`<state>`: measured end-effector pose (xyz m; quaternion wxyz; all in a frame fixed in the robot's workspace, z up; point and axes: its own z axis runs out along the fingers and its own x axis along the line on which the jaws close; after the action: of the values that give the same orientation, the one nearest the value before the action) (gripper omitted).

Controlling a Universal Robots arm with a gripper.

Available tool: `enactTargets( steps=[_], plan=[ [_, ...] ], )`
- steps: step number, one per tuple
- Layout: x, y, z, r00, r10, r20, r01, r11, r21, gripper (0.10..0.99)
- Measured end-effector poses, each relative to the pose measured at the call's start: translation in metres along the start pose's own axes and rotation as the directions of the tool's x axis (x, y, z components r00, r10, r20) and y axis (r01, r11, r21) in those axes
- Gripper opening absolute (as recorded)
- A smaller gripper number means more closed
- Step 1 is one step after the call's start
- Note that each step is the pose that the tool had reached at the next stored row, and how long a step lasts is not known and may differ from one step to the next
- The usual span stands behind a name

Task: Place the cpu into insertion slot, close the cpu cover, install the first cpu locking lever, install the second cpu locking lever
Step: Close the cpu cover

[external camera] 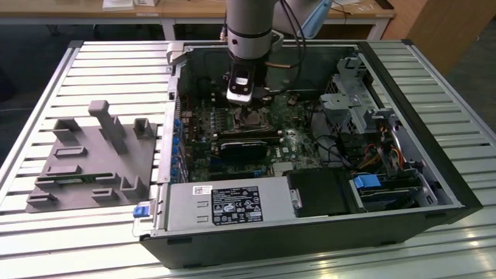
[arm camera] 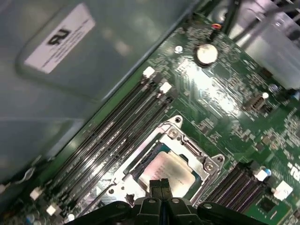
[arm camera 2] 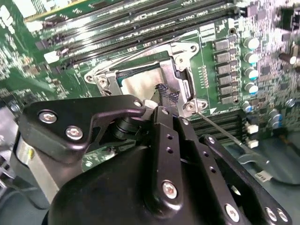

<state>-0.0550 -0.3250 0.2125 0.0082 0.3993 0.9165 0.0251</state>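
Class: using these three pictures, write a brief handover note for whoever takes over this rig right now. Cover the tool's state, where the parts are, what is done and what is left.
The tool is shut, with nothing seen between its tips, low over an edge of the cpu cover.
The cpu lies in the insertion slot, its face showing through the cover's window.
Done: cpu placed; cover appears lowered.
Left: one locking lever juts out from the slot's corner, seemingly unlatched; the other's state I cannot tell.
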Motion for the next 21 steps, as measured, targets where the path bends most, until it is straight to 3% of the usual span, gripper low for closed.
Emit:
enactTargets(
  steps=[5,11,16,21],
  plan=[
    [0.0000,0.0000,0.0003,0.9960,-0.090,-0.0045,0.090,0.9960,0.001,0.106],
    [0.0000,-0.0001,0.0007,0.9802,-0.198,-0.0102,0.198,0.9802,0.000,0.106],
    [0.0000,-0.0001,0.0011,0.9581,-0.286,-0.0149,0.286,0.9582,0.000,0.106],
    [0.0000,-0.0001,0.0015,0.9279,-0.372,-0.0196,0.372,0.9281,-0.001,0.106]
  ],
)
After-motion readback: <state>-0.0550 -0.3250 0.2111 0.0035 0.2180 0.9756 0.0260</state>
